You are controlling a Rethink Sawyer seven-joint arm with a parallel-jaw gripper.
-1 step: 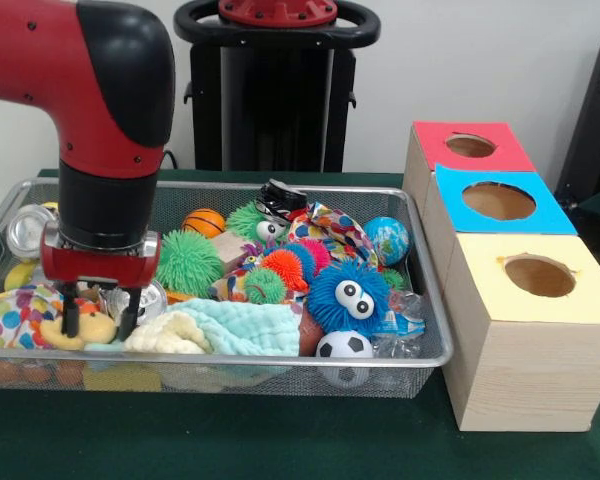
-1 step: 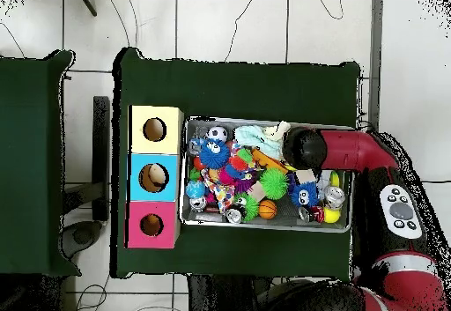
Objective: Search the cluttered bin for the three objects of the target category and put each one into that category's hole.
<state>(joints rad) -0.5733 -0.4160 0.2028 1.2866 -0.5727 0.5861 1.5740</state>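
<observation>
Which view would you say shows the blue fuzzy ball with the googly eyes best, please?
The front view: the blue fuzzy ball faces the camera, eyes plain. Overhead it is a small blue tuft, eyes still showing.

Wire mesh bin sat on green cloth, packed with clutter: green spiky ball, blue googly-eyed puffer, small soccer ball, mini basketball, globe ball, pale folded cloth. Beside bin, row of three wooden boxes, each with round hole on top: red, blue, yellow.
</observation>
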